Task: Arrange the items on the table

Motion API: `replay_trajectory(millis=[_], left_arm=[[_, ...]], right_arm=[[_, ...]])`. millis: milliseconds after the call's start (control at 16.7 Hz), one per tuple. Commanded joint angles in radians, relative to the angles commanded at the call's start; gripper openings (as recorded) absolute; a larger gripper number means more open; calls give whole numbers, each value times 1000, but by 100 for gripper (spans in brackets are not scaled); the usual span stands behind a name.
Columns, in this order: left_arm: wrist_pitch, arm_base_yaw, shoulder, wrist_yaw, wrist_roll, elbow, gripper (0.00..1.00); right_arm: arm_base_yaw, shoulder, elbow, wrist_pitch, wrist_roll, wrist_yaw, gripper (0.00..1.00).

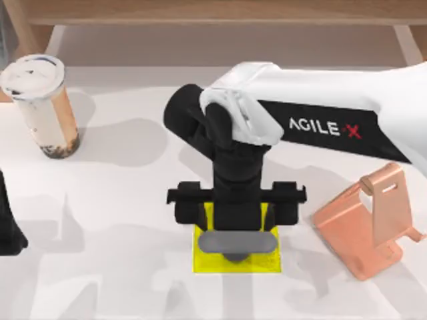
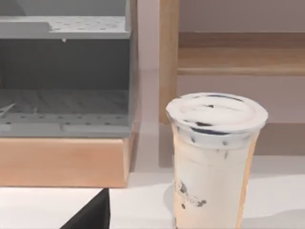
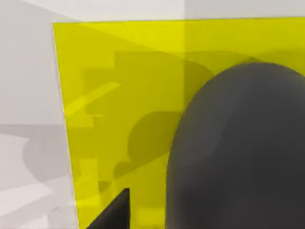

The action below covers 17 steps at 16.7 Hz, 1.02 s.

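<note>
The right gripper is open and clear of the mouse on the yellow pad; next, the arm should draw away.

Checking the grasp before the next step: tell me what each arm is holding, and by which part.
Neither arm is holding anything. The right gripper sits over the dark grey computer mouse on the flat yellow square pad; its jaws are open and clear of it.

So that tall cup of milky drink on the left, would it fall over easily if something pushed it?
Probably, if pushed high up. The cup stands upright on the table, tall and narrower at its base, so it looks tippy. It seems full, so likely heavy. Its lid looks seated, which may limit spills.
</note>
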<state>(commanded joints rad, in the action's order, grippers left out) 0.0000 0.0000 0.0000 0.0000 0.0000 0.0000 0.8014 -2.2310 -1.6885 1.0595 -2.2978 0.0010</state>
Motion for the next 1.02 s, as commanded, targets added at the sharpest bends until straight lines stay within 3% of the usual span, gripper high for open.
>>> replay_trajectory(millis=[600,780,1020], left_arm=[[0,0,0,0,0,0,100],[0,0,0,0,0,0,100],[0,0,0,0,0,0,100]], right_arm=[[-6,9,-23,3,30,-3,100],[-30,15,-87,16,153,-13,100],[-103,13,-187,40,458,-28,100]])
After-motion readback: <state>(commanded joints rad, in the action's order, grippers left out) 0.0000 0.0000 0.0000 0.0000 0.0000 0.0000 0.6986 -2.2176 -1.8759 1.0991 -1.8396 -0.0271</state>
